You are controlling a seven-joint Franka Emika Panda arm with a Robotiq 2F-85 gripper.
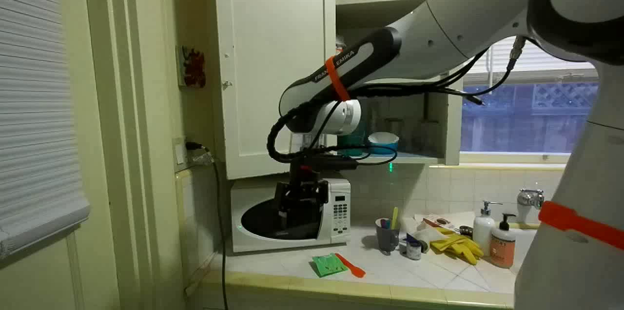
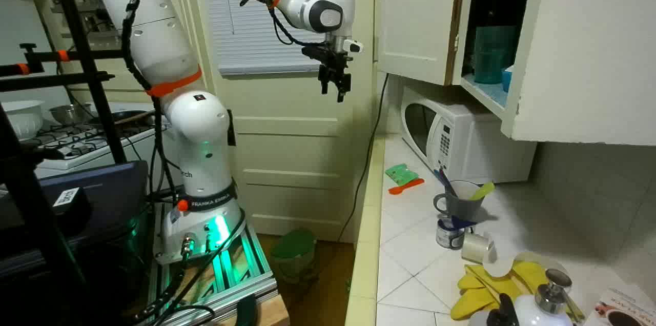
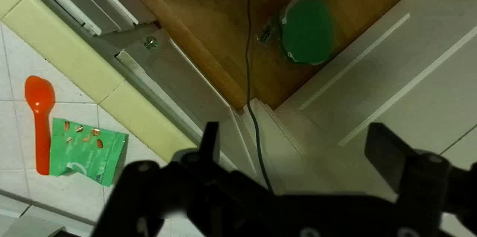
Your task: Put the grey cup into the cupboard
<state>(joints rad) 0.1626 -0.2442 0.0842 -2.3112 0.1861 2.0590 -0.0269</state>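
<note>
The grey cup (image 1: 387,240) stands upright on the white tiled counter with several utensils in it. It also shows in an exterior view (image 2: 460,209), its handle towards the arm's side; it is out of the wrist view. The white cupboard (image 1: 278,66) hangs above the microwave and counter. Its panel door (image 2: 417,18) is swung open, and inner shelves show. My gripper (image 1: 302,205) points down in front of the microwave, high above the floor (image 2: 333,93), off the counter's edge and apart from the cup. In the wrist view its fingers (image 3: 292,144) are wide apart with nothing between them.
A white microwave (image 1: 341,232) stands below the cupboard. A green packet (image 3: 87,151) and an orange spoon (image 3: 41,129) lie near the counter edge. A small tin (image 1: 413,250), yellow gloves (image 1: 458,244) and soap bottles (image 1: 502,246) stand or lie towards the sink. A cable (image 3: 249,54) hangs down.
</note>
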